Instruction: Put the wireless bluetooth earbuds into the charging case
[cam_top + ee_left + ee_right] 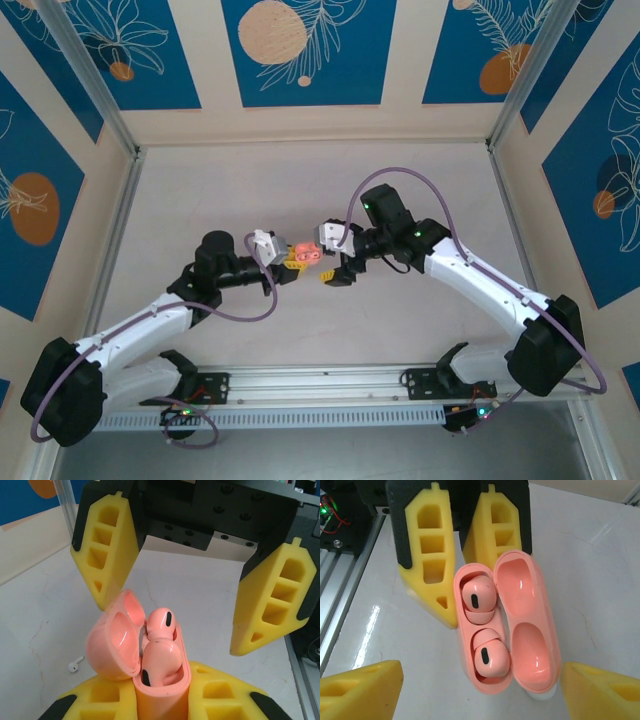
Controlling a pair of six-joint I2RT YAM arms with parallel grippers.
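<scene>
1. Left arm (150, 325) and right arm (480, 275), big and white, bent in toward each other over the middle of the pale table (300, 190).
2. Left gripper (162, 695), yellow jaws clamped on the bottom half of the charging case (160, 705).
3. Right gripper (175, 625), yellow jaws wide apart, just across from the case.
4. Salmon-pink lid (530, 615), swung open beside the case body.
5. Two pink earbuds (479, 596), sitting inside the case, one next to the other.
6. One tiny white earbud (76, 664), lying alone on the table off to the side.

No legible text or labels anywhere
</scene>
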